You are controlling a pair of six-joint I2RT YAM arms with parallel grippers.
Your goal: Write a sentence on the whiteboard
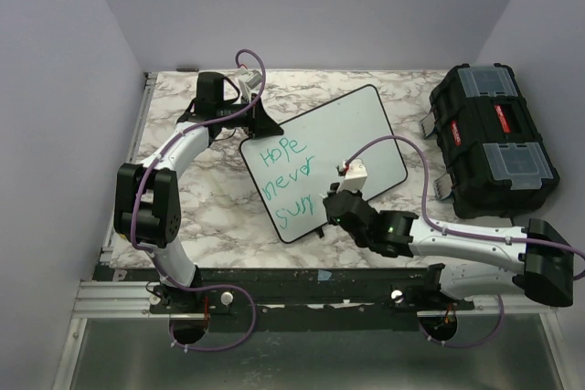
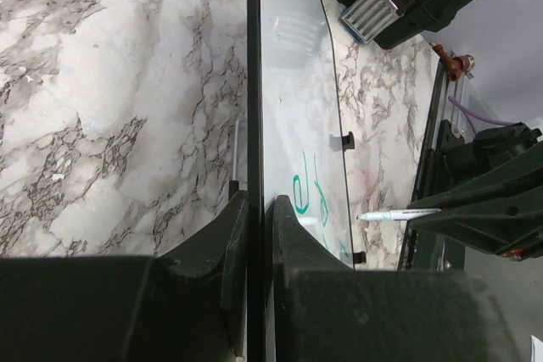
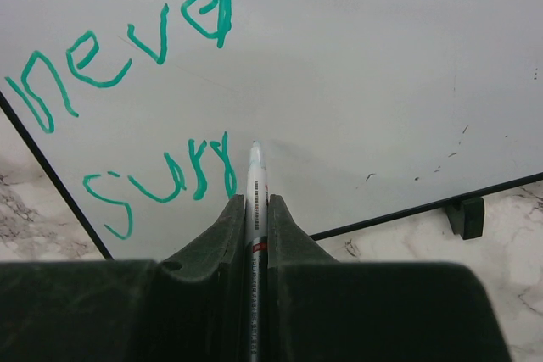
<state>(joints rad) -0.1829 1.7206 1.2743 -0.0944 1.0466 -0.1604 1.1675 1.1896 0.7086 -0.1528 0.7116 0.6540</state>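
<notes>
Toolbox (image 1: 494,139) right of whiteboard (image 1: 352,130), apart; right fingers (image 3: 216,243) clamp pen (image 3: 255,184).

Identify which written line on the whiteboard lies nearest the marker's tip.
The bottom line, "surr"; the tip of the marker sits just past its last letter, while "never" and "Hope" lie higher.

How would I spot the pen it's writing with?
Find the whiteboard lying in the middle of the marble table. At its near edge the right hand pinches a slim white marker, its tip beside the green letters "surr". It is the only thin, pale stick among black parts.
</notes>
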